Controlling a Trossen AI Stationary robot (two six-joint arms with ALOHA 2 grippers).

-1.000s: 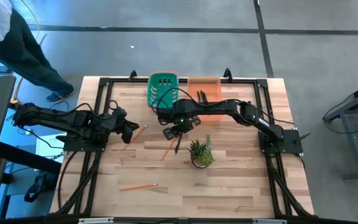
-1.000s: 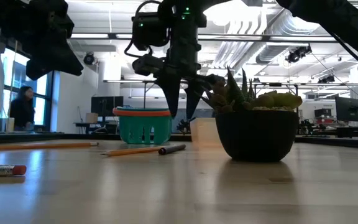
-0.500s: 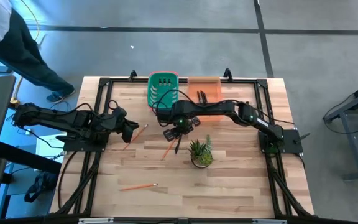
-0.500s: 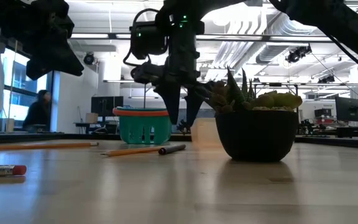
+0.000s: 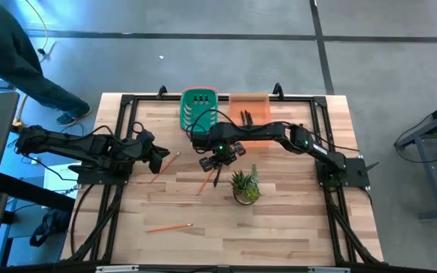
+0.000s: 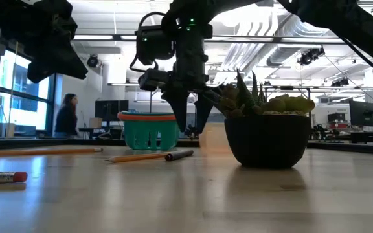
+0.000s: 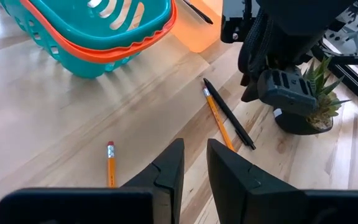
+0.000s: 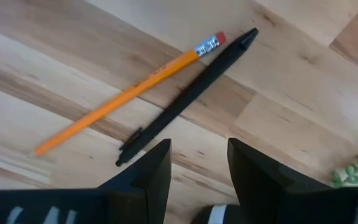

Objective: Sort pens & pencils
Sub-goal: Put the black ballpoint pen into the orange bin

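Observation:
A black pen (image 8: 185, 99) lies on the table beside an orange pencil (image 8: 126, 93), their ends almost touching. My right gripper (image 5: 217, 157) hangs open just above them, fingers pointing down (image 6: 190, 120), touching nothing. Another pencil (image 5: 168, 161) lies in front of my left gripper (image 5: 158, 161), which waits at the table's left, held above the table, narrowly open and empty (image 7: 194, 165). A third pencil (image 5: 169, 227) lies near the front edge. More pens (image 5: 245, 117) lie in the orange bin (image 5: 258, 102).
A teal basket (image 5: 198, 108) stands at the far edge next to the orange bin. A small potted plant (image 5: 245, 186) stands right beside the pen, to its right. A person (image 6: 65, 116) walks in the room beyond the table.
My right gripper has dipped slightly toward the pen and rolled a little about its own axis, staying open. Pen and pencils lie where they were. The person in the background has walked on.

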